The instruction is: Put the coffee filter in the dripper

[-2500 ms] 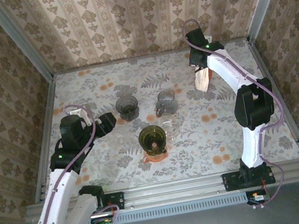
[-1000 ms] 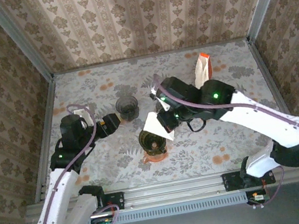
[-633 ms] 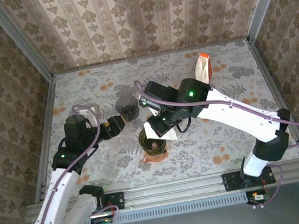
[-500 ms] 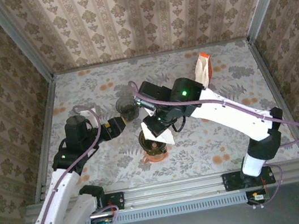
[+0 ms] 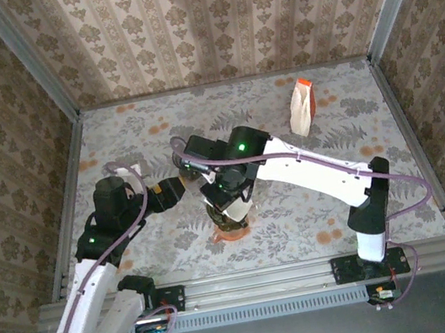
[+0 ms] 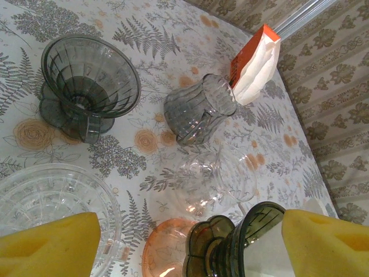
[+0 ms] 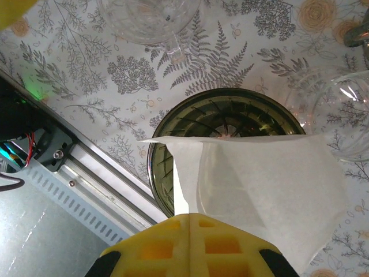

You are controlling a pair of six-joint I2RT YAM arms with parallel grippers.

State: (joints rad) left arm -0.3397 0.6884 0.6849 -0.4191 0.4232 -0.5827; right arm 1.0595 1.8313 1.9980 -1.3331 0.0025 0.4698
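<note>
Right end effector point(image 7: 190, 222) swung in over dripper point(image 7: 222, 118), clenched on coffee filter point(image 7: 259, 179); filter above rim, not seated. Left end effector point(image 5: 169, 191) spread wide, empty, beside dripper.

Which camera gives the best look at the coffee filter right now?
The right wrist view: the coffee filter spreads out nearly whole, pinched in the right gripper above the dripper. The top external view gives a small white patch under the arm; the left wrist view, a sliver at the dripper's rim.
</note>
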